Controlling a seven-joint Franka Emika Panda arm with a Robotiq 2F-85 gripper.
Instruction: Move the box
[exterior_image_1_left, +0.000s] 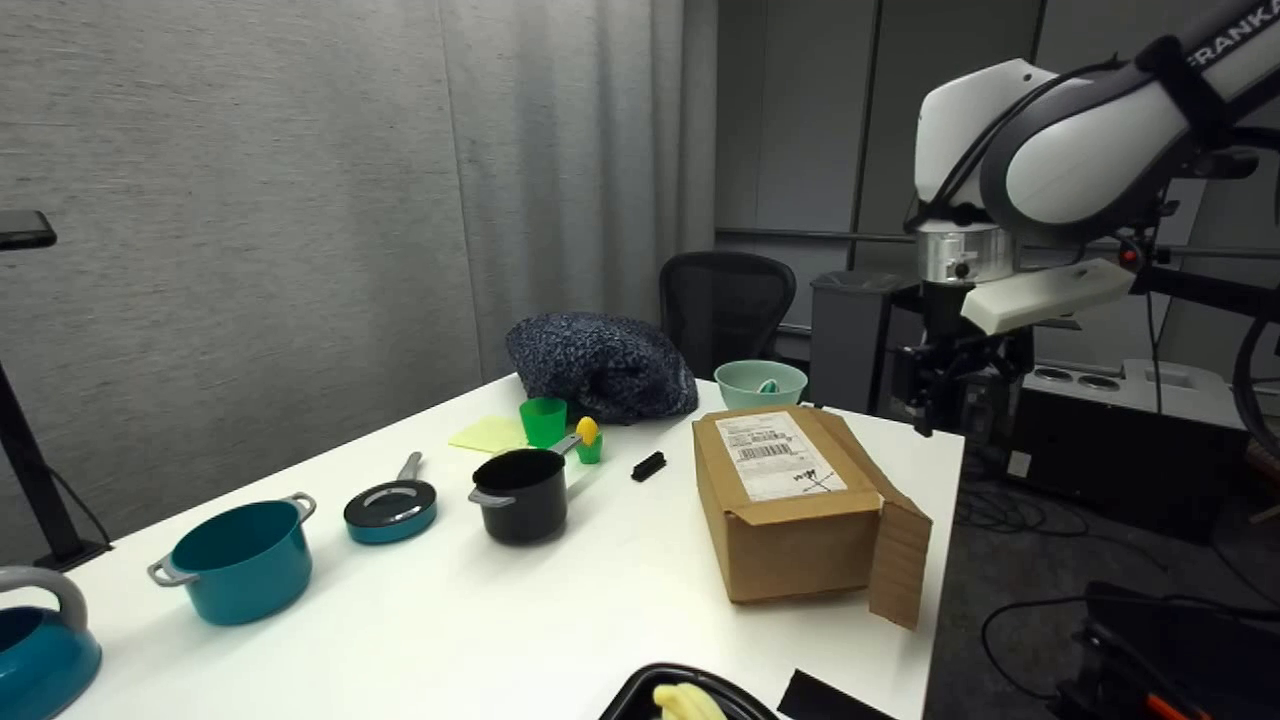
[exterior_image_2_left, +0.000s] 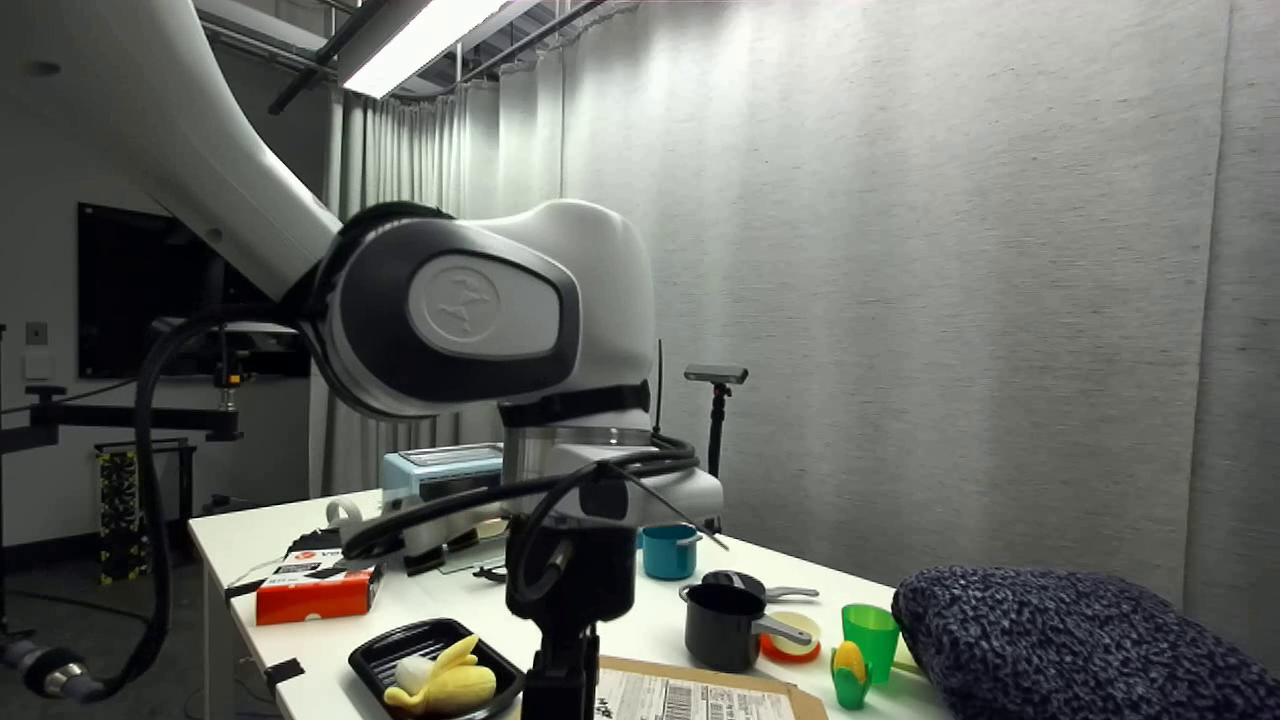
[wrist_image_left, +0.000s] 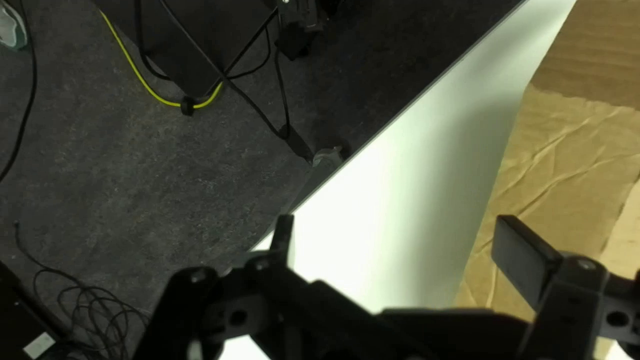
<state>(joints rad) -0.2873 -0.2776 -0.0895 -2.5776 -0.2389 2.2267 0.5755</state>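
The box (exterior_image_1_left: 795, 555) is brown cardboard with a white printed label on top. It stands near the table's edge in an exterior view, with a flap hanging open at its side. In an exterior view only the top of the box (exterior_image_2_left: 640, 668) shows at the bottom. My gripper (exterior_image_1_left: 922, 410) hangs above the table's edge beside the box, apart from it; it also shows partly in an exterior view (exterior_image_2_left: 562, 680). In the wrist view my gripper (wrist_image_left: 394, 222) is open with nothing between the fingers. One finger overlaps the view of the box (wrist_image_left: 555, 185).
The white table (exterior_image_1_left: 620, 620) bears a teal pot (exterior_image_1_left: 245, 560), a black pot (exterior_image_1_left: 525, 505), a small pan (exterior_image_1_left: 392, 515), a green cup (exterior_image_1_left: 543, 422), a mint bowl (exterior_image_1_left: 760, 385) and a dark cushion (exterior_image_1_left: 600, 365). A black tray (exterior_image_2_left: 375, 655) holds toy food. An orange box (exterior_image_2_left: 315, 595) stands behind it.
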